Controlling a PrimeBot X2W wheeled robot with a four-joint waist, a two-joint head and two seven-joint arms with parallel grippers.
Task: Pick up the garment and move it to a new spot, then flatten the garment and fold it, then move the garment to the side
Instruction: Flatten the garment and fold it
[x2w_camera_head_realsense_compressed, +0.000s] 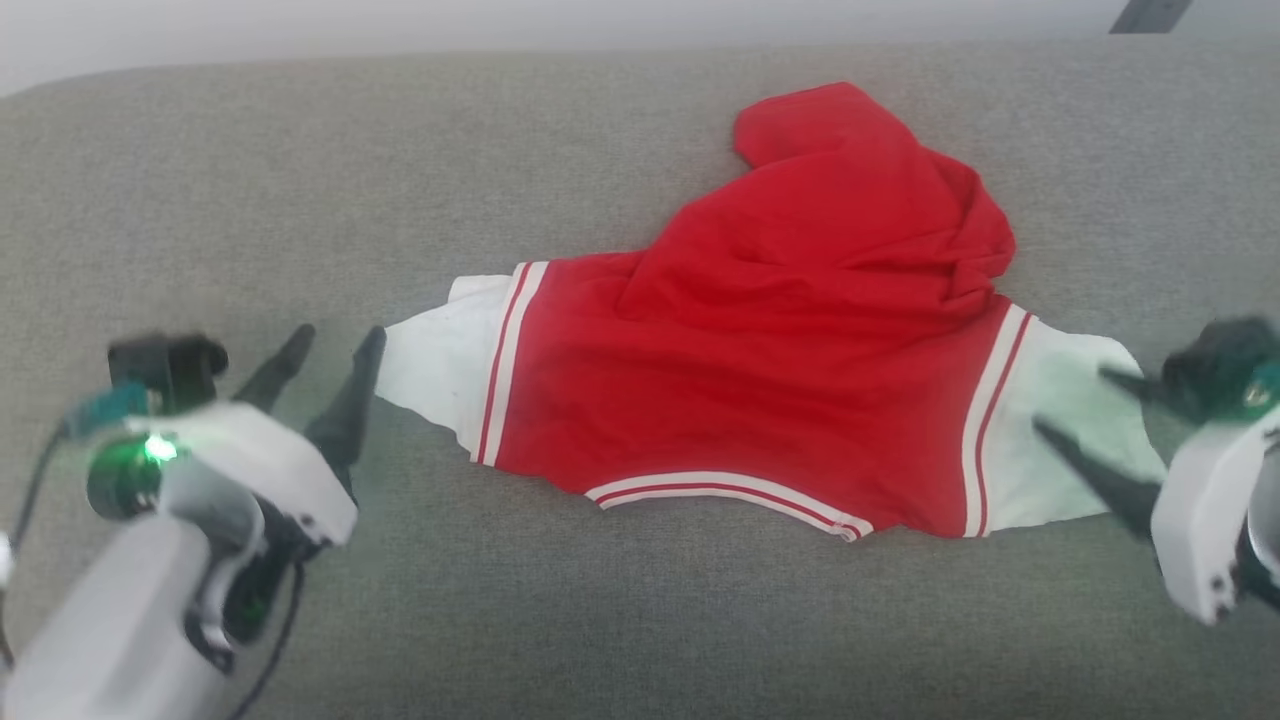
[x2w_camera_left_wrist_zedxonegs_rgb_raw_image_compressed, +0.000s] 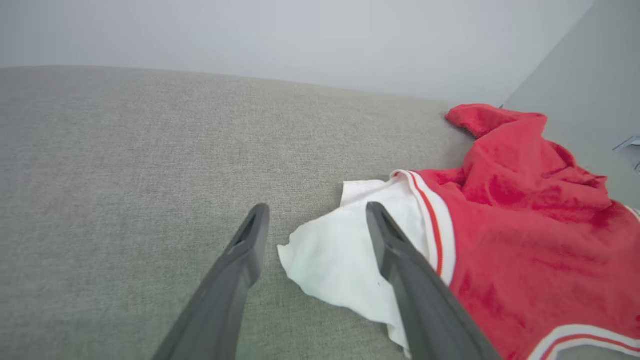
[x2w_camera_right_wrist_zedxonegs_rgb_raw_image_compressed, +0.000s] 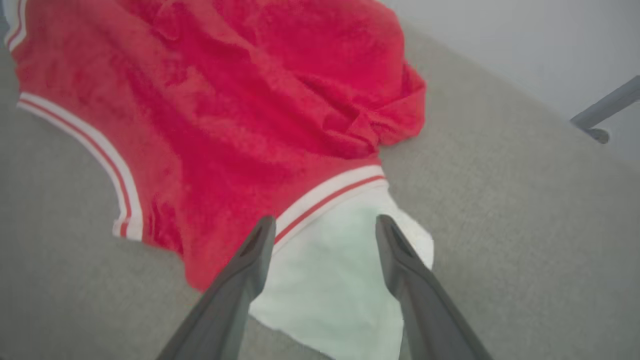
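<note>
left tool splayed beside garment; right tool splayed over it

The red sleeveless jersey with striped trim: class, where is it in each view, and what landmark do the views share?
Head view: red sleeveless jersey, centre to right on the grey woven surface.
Left wrist view: jersey at the right side.
Right wrist view: jersey across upper left and centre.
Shared landmark: its curved white-and-red striped trim.

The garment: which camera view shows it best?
The head view: the whole garment is seen there, both white ends included. The left wrist view shows one white end and part of the red; the right wrist view, the other end.
</note>
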